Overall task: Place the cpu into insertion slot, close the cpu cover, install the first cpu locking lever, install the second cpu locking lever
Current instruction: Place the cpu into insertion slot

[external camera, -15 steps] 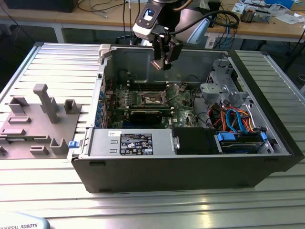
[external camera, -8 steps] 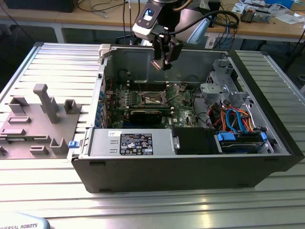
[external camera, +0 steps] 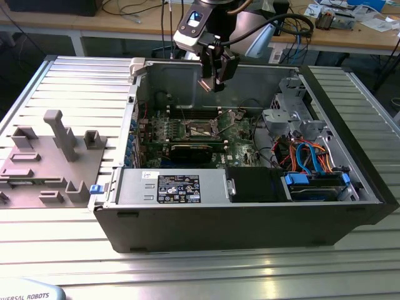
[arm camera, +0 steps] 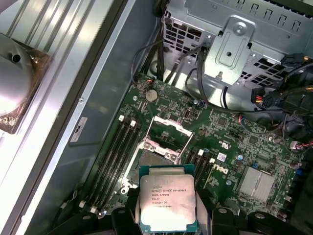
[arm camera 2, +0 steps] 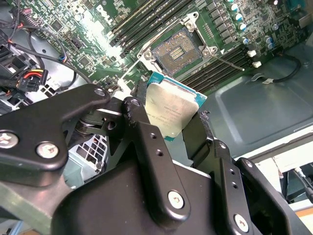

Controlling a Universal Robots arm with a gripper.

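Exterior view first: the gripper [external camera: 212, 80] hangs over the open computer case [external camera: 350, 206], which lies on its side on a ribbed aluminium table [external camera: 187, 269]. A small pale flat thing sits between the jaws – that's the cpu [external camera: 205, 84], well above the green motherboard [external camera: 240, 147]. The insertion slot [external camera: 201, 129] is lower down in the picture, roughly under the gripper, a dark square with a shiny rim. Off to the exterior view's left there's a grey moulded fixture [external camera: 62, 134] with upright posts on the table.

Second wrist view: the two black matte fingers [arm camera 2: 142, 122] are clamped on opposite edges of the cpu [arm camera 2: 171, 110], so it's pinched, not loose. The chip is a flat square with a brushed silver-grey lid and a thin teal-green edge, and it is tilted. The insertion slot [arm camera 2: 177, 49] sits beyond it, apart from the chip and uncovered – a dark grid centre with a bright metal frame around it, and long black memory slots [arm camera 2: 142, 24] alongside.

First wrist view: the cpu [arm camera: 166, 203] faces the camera lid-up, gripped at both sides, and it overlaps the near part of the insertion slot [arm camera: 149, 161]. The cpu cover [arm camera: 172, 125], a thin silvery frame with a square window, stands swung open on the slot's far side.
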